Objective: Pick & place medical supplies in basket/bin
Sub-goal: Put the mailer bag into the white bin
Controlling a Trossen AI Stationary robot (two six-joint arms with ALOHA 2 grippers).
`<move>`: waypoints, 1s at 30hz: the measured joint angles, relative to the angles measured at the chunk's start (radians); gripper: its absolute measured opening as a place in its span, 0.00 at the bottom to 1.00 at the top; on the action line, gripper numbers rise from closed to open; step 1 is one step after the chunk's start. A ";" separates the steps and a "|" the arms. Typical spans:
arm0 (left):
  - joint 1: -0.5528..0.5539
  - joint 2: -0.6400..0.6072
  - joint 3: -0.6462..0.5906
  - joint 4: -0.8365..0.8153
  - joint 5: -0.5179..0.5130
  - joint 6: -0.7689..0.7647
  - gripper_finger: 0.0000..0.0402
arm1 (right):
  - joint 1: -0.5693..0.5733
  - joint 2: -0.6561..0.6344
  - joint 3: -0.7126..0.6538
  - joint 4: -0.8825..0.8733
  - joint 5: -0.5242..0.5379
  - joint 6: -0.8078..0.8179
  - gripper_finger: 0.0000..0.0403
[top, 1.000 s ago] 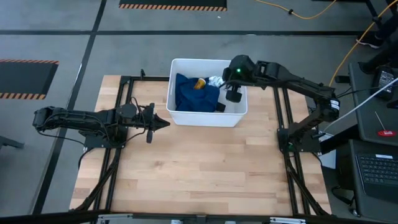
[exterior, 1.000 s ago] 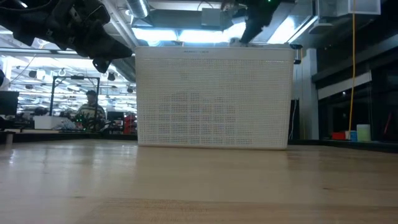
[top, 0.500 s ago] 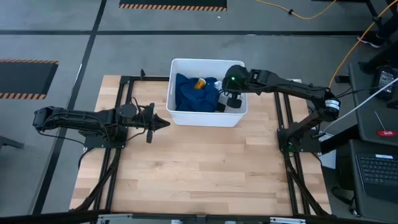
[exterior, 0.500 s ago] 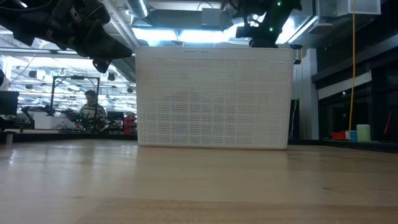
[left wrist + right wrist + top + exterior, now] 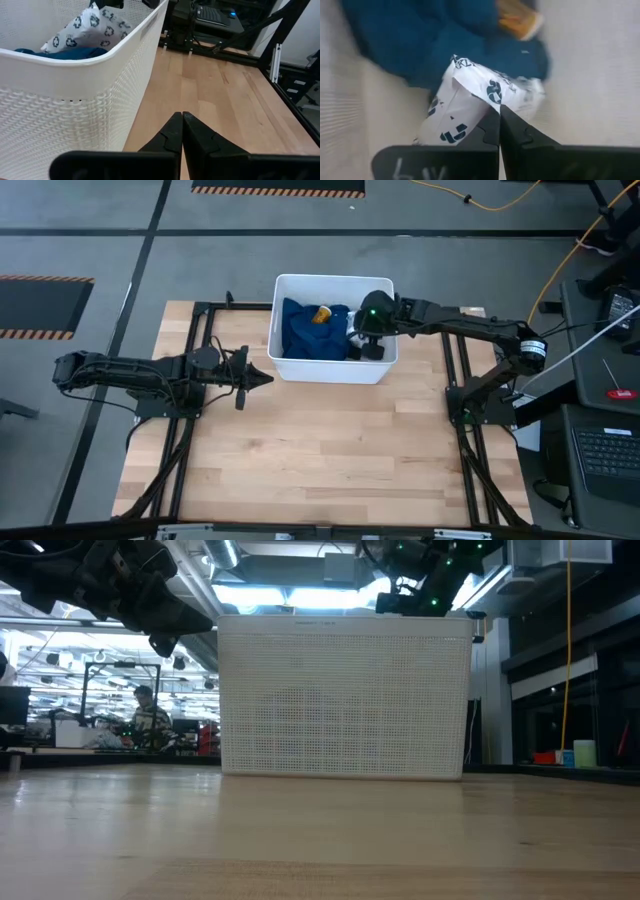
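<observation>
Reaching over the right end of the white tub (image 5: pixel 283 367), the right gripper (image 5: pixel 368 340) hangs just inside its right wall, with its fingers pressed together in the wrist view. Directly beyond those closed tips lies the printed packet (image 5: pixel 470 102), white with dark markings, crumpled against the dark blue cloth (image 5: pixel 405 40); whether the tips touch the packet cannot be told. The cloth fills most of the tub (image 5: pixel 580 60) from the left end to past the middle (it bunches up toward the far side). The white-orange bottle (image 5: pixel 322 314) rests on the cloth near the far wall, its orange part showing in the right wrist view too (image 5: pixel 520 20). A small black cylinder is not clearly made out beside the gripper.

The left gripper (image 5: pixel 262 379) waits above the wooden table (image 5: pixel 320 460) just left of the tub's near-left corner, its fingers also closed tip to tip (image 5: pixel 181 119). From its wrist view the tub's perforated wall (image 5: pixel 75 110) stands close by, with the packet (image 5: pixel 85 30) and a strip of blue cloth (image 5: pixel 60 51) showing over the rim.

In the low view the tub (image 5: pixel 345 695) stands on the table, and a person (image 5: pixel 145 718) sits far back in the room at the left.
</observation>
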 joint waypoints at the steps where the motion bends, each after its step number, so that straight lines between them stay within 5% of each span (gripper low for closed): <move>1: 0.000 0.000 0.000 0.000 0.000 0.000 0.01 | 0.000 0.000 -0.005 0.001 -0.025 0.001 0.00; 7: 0.000 0.000 0.000 0.000 0.000 0.000 0.01 | -0.003 0.000 -0.023 -0.010 -0.158 0.011 0.00; 30: 0.000 0.000 0.000 -0.008 0.000 0.051 0.01 | -0.003 0.000 -0.023 0.112 -0.167 0.011 0.05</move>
